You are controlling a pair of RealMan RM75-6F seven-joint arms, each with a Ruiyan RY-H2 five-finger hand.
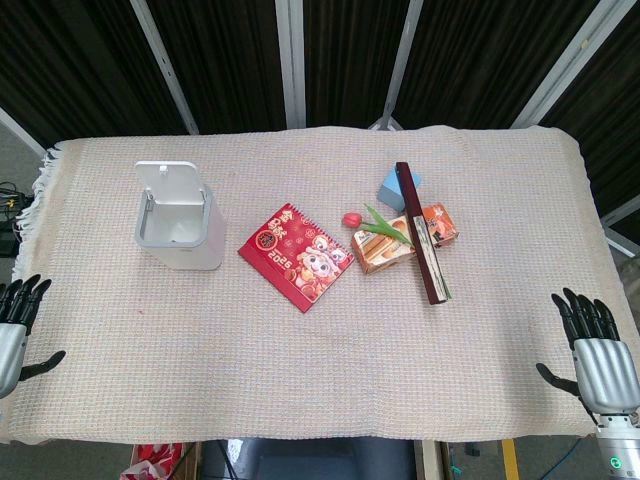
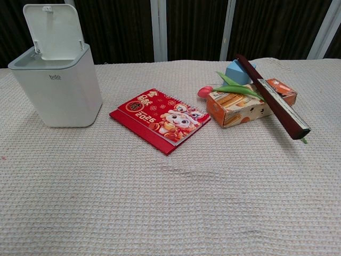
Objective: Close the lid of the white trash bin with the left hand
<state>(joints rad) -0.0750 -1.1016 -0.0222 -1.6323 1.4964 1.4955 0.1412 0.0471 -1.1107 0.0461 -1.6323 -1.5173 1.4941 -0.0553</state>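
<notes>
The white trash bin (image 1: 184,233) stands on the left part of the table, and its lid (image 1: 170,183) is swung up and back. In the chest view the bin (image 2: 57,88) sits at the far left with the lid (image 2: 55,31) upright above its rim. My left hand (image 1: 14,325) shows at the table's left front edge, fingers spread, holding nothing, well in front of and left of the bin. My right hand (image 1: 598,355) hovers at the right front edge, fingers spread and empty. Neither hand appears in the chest view.
A red 2026 calendar (image 1: 297,256) lies right of the bin. Further right are an orange box (image 1: 385,248), a blue block (image 1: 398,186), a tulip (image 1: 375,224) and a long dark stick (image 1: 421,233). A woven cloth (image 1: 320,380) covers the table.
</notes>
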